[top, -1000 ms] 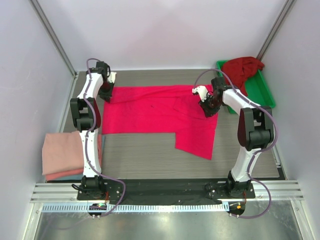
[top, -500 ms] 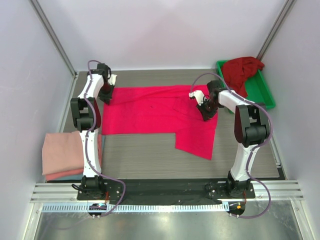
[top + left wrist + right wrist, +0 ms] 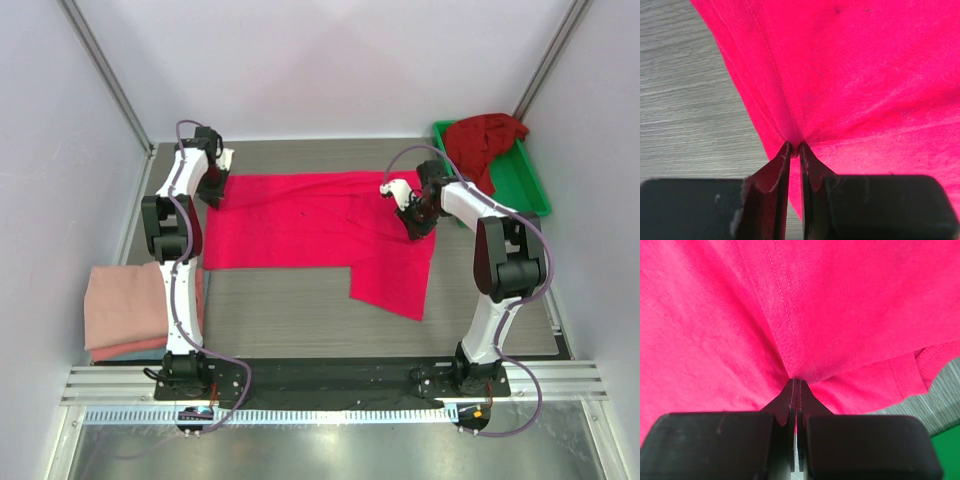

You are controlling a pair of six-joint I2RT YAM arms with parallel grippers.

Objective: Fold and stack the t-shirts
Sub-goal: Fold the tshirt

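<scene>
Grey table (image 3: pixel 290 315), bright pinkish-red t-shirt (image 3: pixel 300 225) pinched in two places.
My left gripper (image 3: pixel 795 150) is clamped on its far-left edge, my right gripper (image 3: pixel 796 385) on a fold near its right side; the shirt lies spread mid-table.

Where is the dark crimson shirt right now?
In the top view, the crimson shirt lies bunched in the green tray at the far right corner of the table, beyond the right end effector pinching the bright red shirt.

Pink stack (image 3: pixel 115 300): count unclear, perhaps 2
</scene>
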